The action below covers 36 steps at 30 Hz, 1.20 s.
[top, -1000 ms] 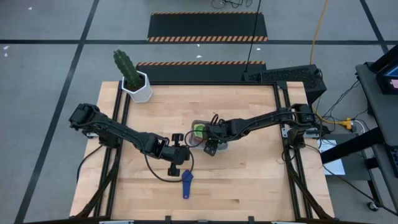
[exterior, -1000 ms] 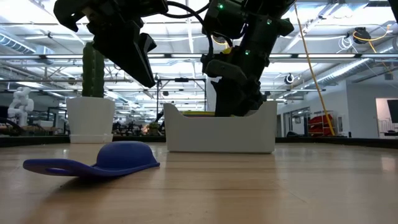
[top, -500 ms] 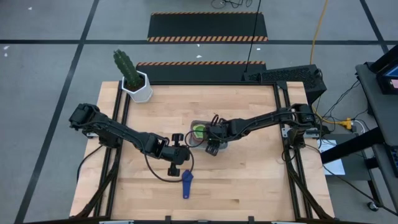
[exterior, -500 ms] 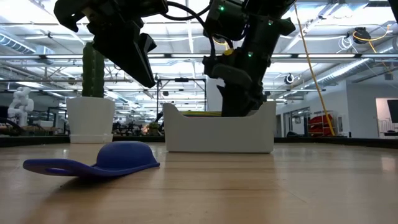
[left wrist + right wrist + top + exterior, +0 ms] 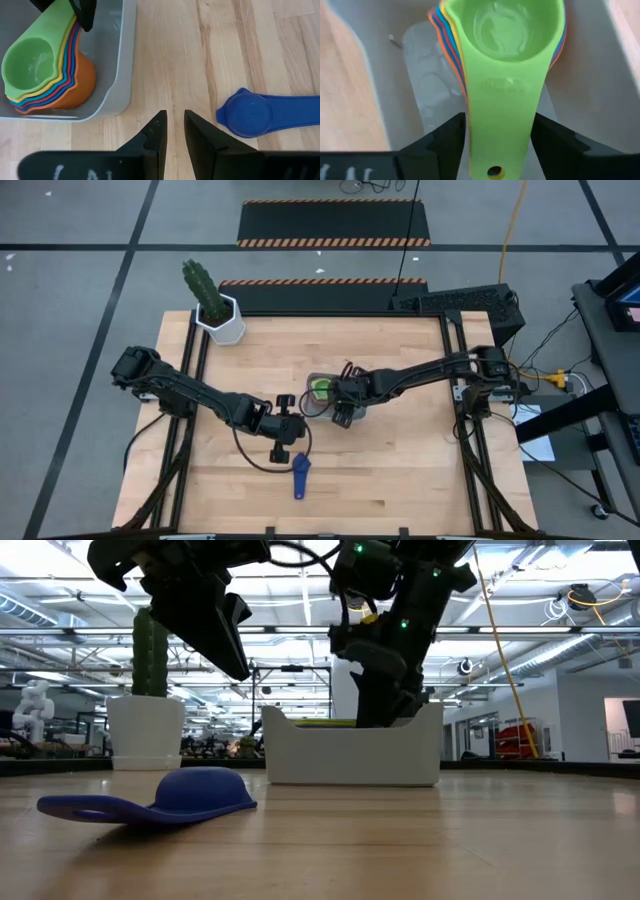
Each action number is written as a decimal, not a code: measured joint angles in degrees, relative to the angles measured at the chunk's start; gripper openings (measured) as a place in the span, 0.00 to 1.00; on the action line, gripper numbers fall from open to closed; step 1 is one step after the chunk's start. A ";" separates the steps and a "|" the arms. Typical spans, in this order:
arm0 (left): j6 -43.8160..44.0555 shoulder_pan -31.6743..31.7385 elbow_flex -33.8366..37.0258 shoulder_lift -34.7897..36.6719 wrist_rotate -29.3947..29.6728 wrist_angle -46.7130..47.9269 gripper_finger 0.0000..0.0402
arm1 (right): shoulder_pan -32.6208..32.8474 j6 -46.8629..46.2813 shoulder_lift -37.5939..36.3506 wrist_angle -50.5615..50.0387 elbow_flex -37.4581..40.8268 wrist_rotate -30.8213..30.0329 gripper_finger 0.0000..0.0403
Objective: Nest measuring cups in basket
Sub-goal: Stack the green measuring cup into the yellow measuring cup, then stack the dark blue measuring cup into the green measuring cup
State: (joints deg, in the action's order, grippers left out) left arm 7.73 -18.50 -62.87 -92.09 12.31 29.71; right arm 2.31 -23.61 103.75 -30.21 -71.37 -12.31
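Non-task stuff we see, desk & room

We see a light wood desk (image 5: 400, 480) w/ black rails down both sides. At its far-left corner stands a white hexagonal pot (image 5: 225, 325) holding an upright green cactus (image 5: 203, 288); in the low view the pot (image 5: 145, 730) & cactus (image 5: 150, 652) sit left of frame. Beyond the desk, grey floor w/ black mats (image 5: 335, 220) edged in orange-black hazard stripes. A yellow cable (image 5: 512, 220) runs down at far right, near a black box (image 5: 465, 305).
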 joint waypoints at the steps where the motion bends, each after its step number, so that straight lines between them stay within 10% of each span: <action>1: 0.03 0.00 0.00 0.00 0.01 -0.02 0.17 | 0.00 0.15 -0.43 0.25 0.00 0.01 0.53; 13: 2.05 -4.34 -2.94 0.02 0.82 -1.53 0.17 | 5.22 0.34 -9.52 -0.53 0.00 -8.37 0.57; 28: 9.43 -22.69 -3.45 -9.05 20.54 -16.12 0.18 | 22.96 -2.21 -14.52 -0.86 0.31 -16.49 0.57; 36: 8.59 -27.71 -3.48 -16.04 21.67 -25.81 0.36 | 29.54 -2.71 -14.54 -3.42 1.49 -16.21 0.57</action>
State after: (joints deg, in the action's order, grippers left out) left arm 16.32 -46.21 -66.35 -108.13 33.98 3.90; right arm 31.84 -26.32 89.21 -33.62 -69.89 -28.51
